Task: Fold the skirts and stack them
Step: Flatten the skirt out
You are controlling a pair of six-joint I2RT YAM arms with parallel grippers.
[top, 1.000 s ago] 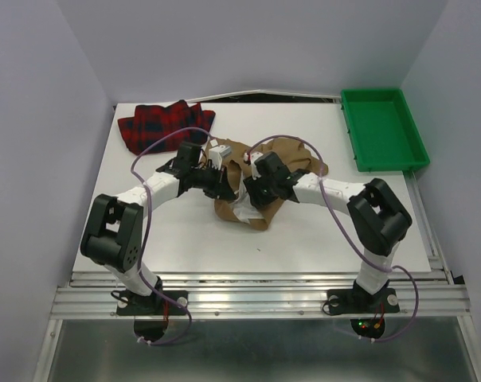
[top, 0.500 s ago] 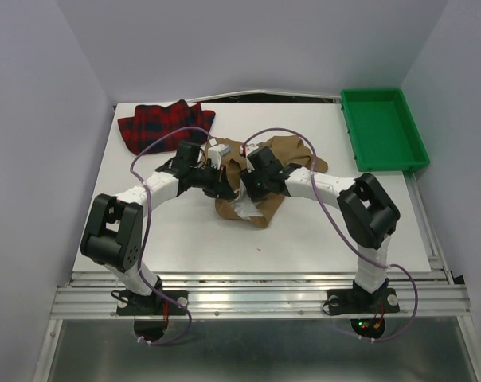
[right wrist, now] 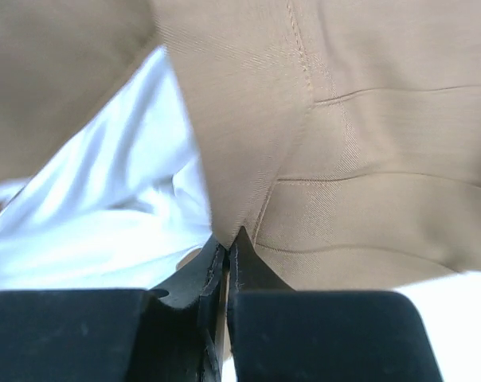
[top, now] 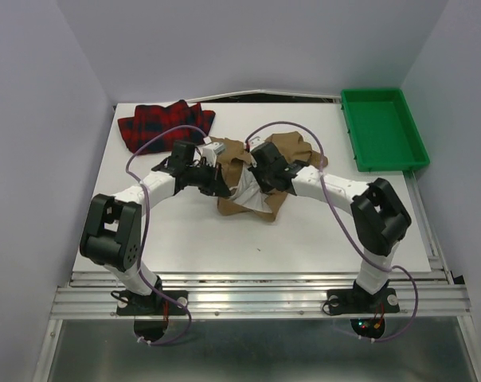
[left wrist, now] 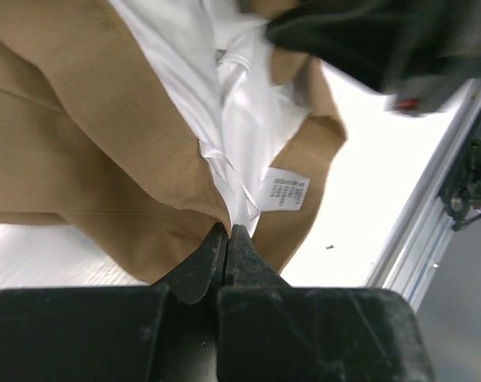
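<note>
quick update from us: the big change is the right gripper [right wrist: 228, 239]. a second ago its jaws were about half open while the arm slid in over the crumpled tan-brown cloth skirt [top: 292, 147]. now they've snapped closed, and in the wrist view we see a fold of tan fabric pinched right at the tips, next to the white lining [right wrist: 105, 199].

the left gripper [left wrist: 227, 232] hasn't changed at all. it's still clamped on the skirt's edge, where the tan cloth meets the lining, just below the white care label [left wrist: 284, 189].

so we've now got both ends held. the skirt itself sits bunched in the middle of the white table [top: 185, 239], between the two wrists, with the lining showing. we reckon grabbing isn't quite done yet, and the bit after that is lifting or spreading it flat before any real fold happens. it's still pretty messy, so we'd call the task early days.

the red and navy plaid cloth skirt [top: 165, 125] lies at the far left corner, well apart from the grippers. the green plastic tray [top: 384, 127] is over on the far right.
</note>
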